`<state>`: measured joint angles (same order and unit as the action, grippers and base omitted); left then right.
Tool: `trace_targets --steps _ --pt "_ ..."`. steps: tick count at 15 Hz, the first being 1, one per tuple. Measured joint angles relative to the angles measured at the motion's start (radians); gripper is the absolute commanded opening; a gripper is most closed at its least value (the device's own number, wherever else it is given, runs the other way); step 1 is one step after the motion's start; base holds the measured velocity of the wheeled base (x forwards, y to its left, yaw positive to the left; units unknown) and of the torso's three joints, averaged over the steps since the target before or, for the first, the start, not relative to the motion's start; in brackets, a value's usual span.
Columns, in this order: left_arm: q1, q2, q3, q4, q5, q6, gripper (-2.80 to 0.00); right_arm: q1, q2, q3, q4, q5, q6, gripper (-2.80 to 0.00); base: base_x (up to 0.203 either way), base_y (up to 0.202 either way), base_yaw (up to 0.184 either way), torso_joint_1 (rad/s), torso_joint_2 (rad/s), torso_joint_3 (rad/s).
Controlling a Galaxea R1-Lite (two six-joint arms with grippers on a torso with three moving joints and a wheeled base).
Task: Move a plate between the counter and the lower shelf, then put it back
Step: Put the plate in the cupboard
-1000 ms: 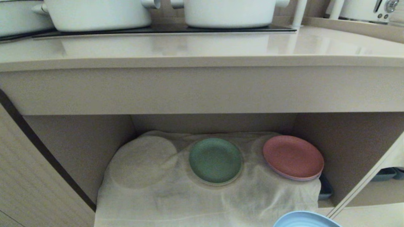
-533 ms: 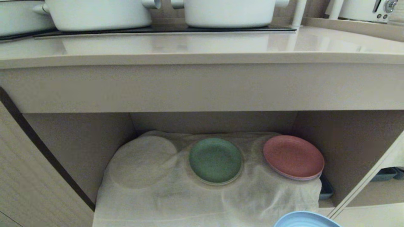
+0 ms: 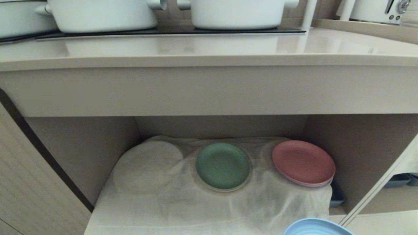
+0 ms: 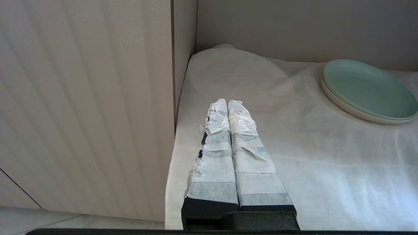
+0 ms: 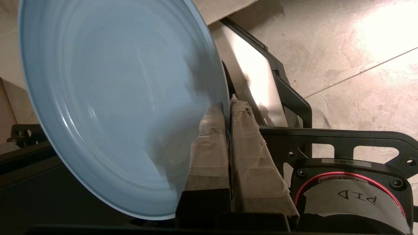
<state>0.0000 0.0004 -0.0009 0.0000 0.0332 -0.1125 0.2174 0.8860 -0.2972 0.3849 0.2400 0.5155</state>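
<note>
I have the right gripper [image 5: 227,106] clamped on the rim of the plate [image 5: 117,107], held in the air off the front right corner of the lower shelf [image 3: 183,202], below the counter [image 3: 209,49].

My left gripper [image 4: 227,103] is closed and empty.

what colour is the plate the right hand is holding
Light blue. The plate shows best in the right wrist view, pinched at its rim.

Warm, even light filled the head view, and the glossy counter [image 3: 209,49] mirrored the white pots [image 3: 235,13]. The lower shelf [image 3: 81,153] lay dimmer, its back wall in soft shadow. Edges looked slightly soft throughout. In the right wrist view a strong glare burned out the tiled floor [image 5: 385,29], while the plate [image 5: 114,98] carried a shadow near its rim.
</note>
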Motion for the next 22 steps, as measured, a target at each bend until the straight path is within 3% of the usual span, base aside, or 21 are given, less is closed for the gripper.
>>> trace_targets --steps 22 --pt "0.000 0.000 0.000 0.000 0.000 0.000 -2.80 -0.001 -0.006 -0.014 0.002 0.013 0.000 -2.80 0.000 0.000 0.000 0.000 0.00 0.000"
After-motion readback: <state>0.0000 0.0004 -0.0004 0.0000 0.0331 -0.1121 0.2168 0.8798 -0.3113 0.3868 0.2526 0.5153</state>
